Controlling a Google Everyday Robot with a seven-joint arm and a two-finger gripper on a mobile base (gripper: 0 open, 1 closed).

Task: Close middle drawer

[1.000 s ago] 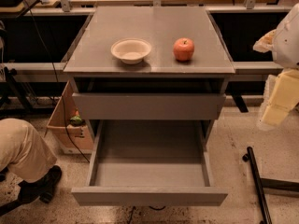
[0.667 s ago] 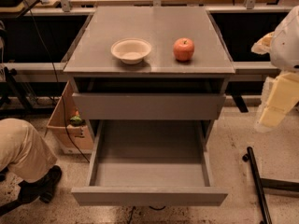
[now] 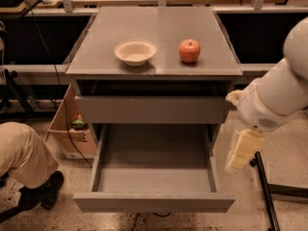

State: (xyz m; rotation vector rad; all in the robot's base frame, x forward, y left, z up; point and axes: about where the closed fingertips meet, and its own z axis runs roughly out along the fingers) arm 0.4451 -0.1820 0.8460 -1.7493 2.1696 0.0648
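The grey cabinet (image 3: 154,32) stands in the middle of the camera view. Its middle drawer (image 3: 154,202) is pulled far out toward me, with a plain flat front and a bare grey inside (image 3: 154,162). Above it the taller top drawer front (image 3: 151,109) sits nearly flush. The lowest drawer front is hidden under the open drawer. My white arm (image 3: 276,95) comes in from the right. My gripper (image 3: 240,153), a pale cream part hanging below the arm, is just outside the open drawer's right side wall, above the floor and not touching the drawer front.
A white bowl (image 3: 135,52) and a red apple (image 3: 189,50) sit on the cabinet top. A person's leg and black shoe (image 3: 29,167) are at the lower left by a cardboard box (image 3: 67,129). A black stand base (image 3: 269,191) lies on the floor at the right.
My arm and gripper have moved left and down, from the right edge of the view to beside the open drawer's right side. The drawer has not moved.
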